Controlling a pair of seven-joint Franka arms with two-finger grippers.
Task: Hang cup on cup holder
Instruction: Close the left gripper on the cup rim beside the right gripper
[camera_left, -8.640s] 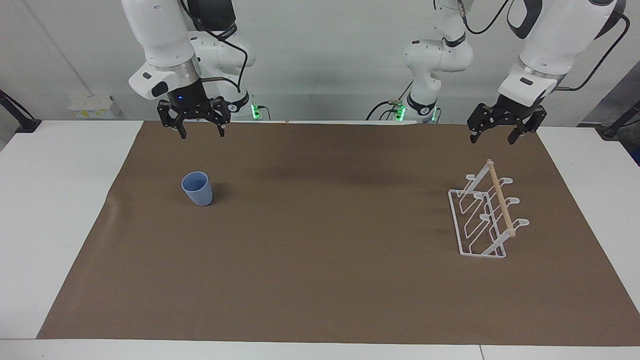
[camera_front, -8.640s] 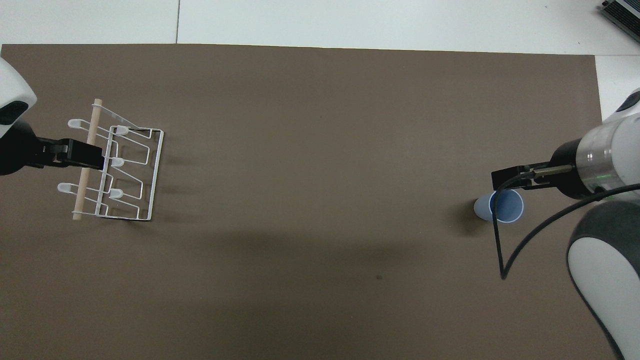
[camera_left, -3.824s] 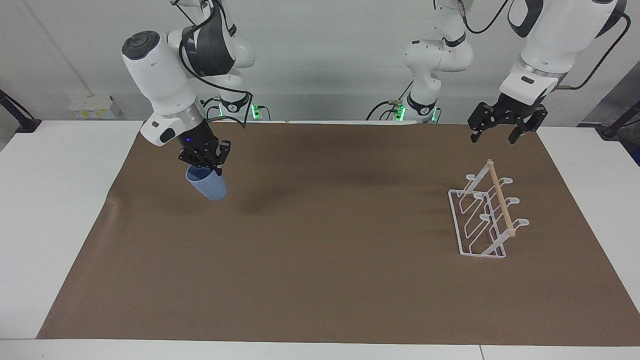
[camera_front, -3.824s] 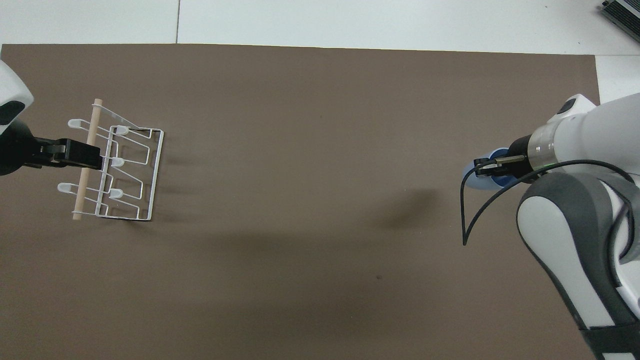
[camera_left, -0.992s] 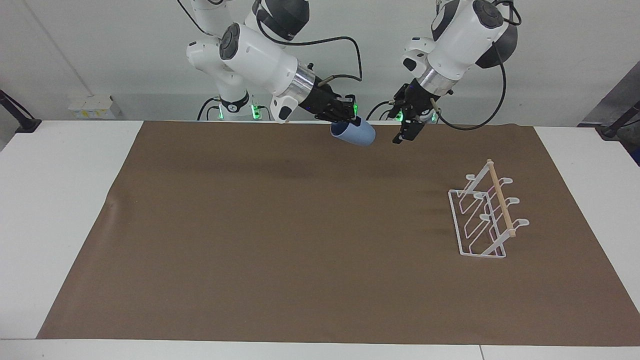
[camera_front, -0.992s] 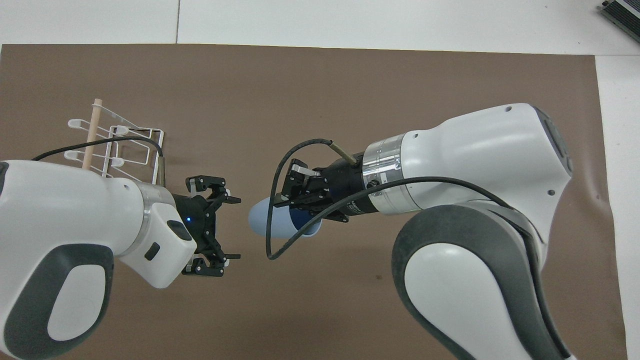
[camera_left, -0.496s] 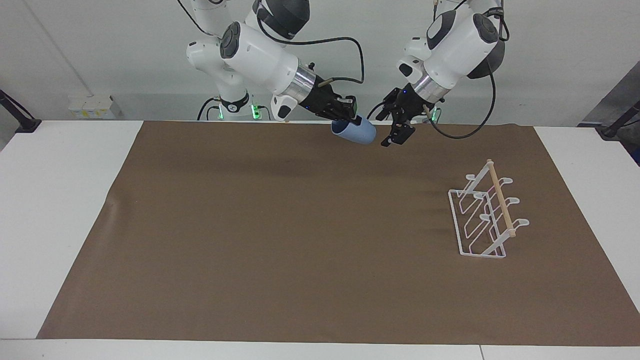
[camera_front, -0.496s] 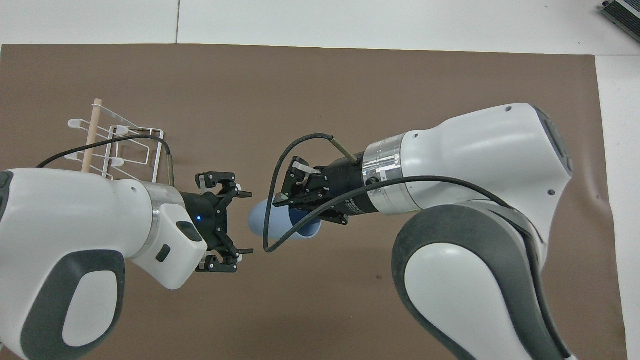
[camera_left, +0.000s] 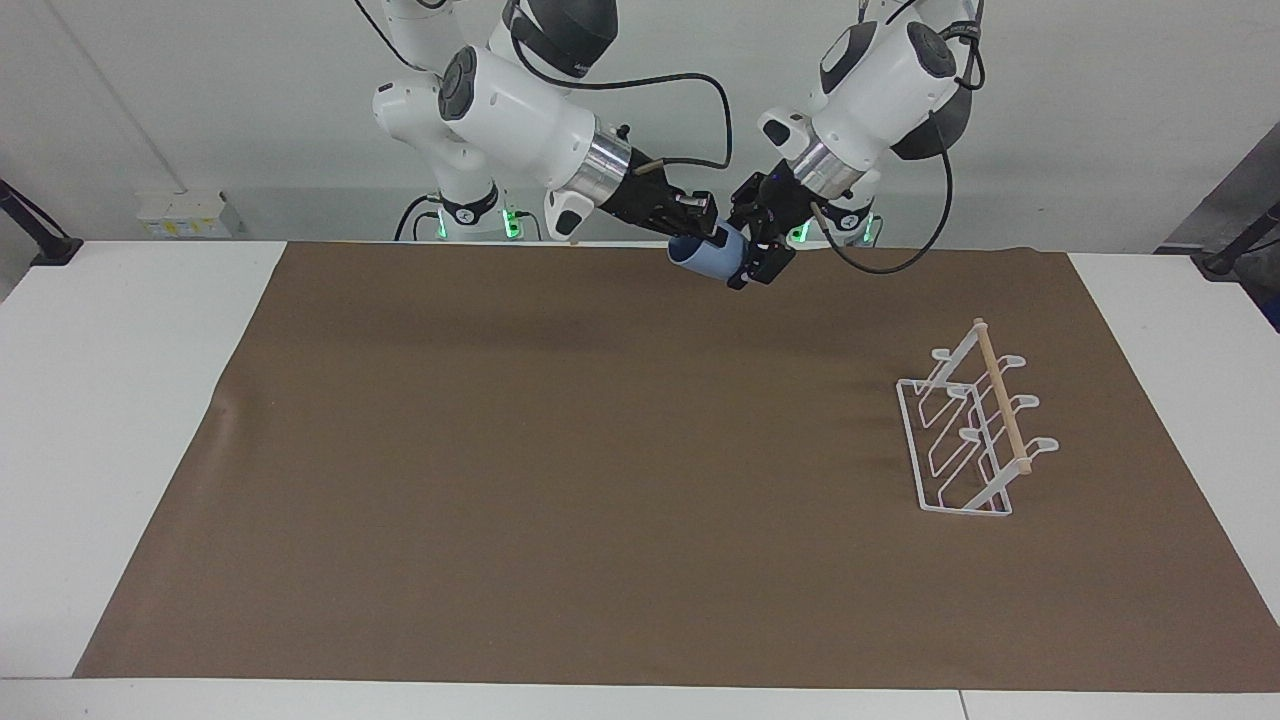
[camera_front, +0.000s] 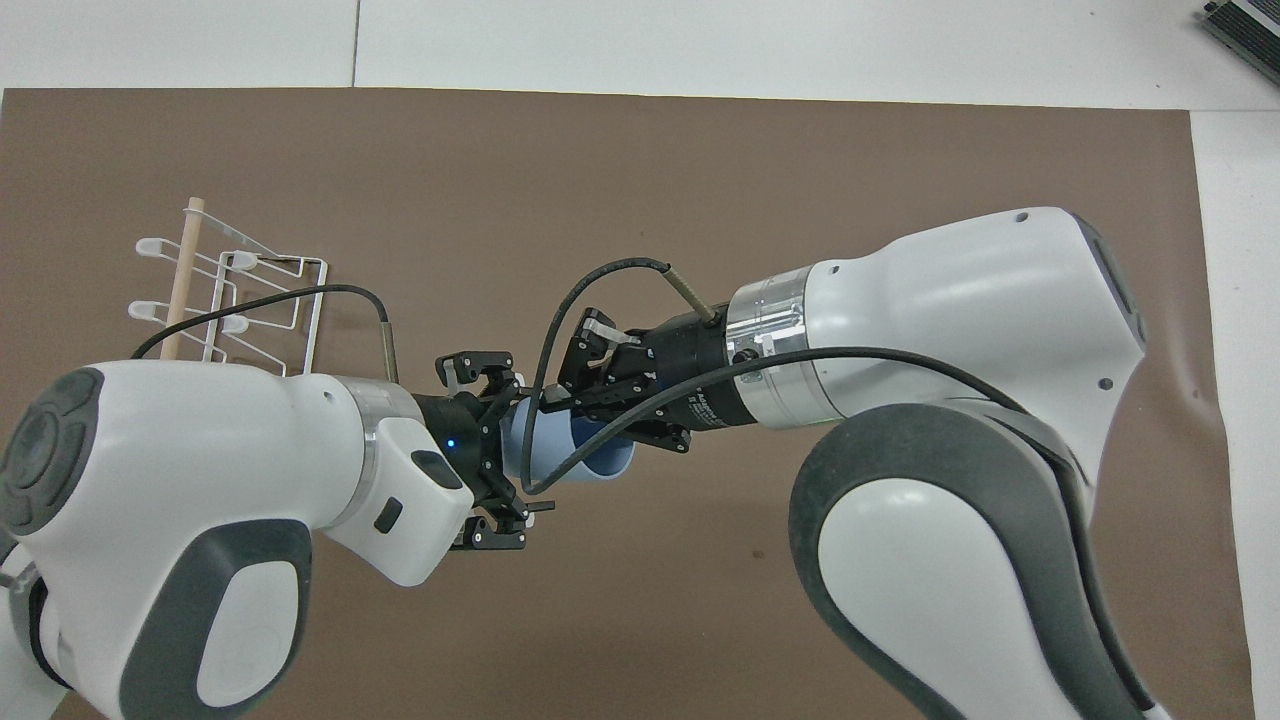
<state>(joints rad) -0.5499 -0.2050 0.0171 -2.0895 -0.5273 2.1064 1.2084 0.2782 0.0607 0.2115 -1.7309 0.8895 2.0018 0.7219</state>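
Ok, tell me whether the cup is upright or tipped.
Tipped: the cup lies sideways in the right tool, base toward the open left tool.

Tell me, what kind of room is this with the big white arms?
Probably a robot lab. Two arms stand at a table with a plain brown mat; the right gripper holds a cup in the air, the left gripper is around its base, and a cup holder waits.

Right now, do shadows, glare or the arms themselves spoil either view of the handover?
Facing view: even light, no glare, soft shadow bands on the brown mat; cup visible between both grippers. Overhead view: the arms' bodies fill the frame, hiding part of the cup holder and much of the cup.
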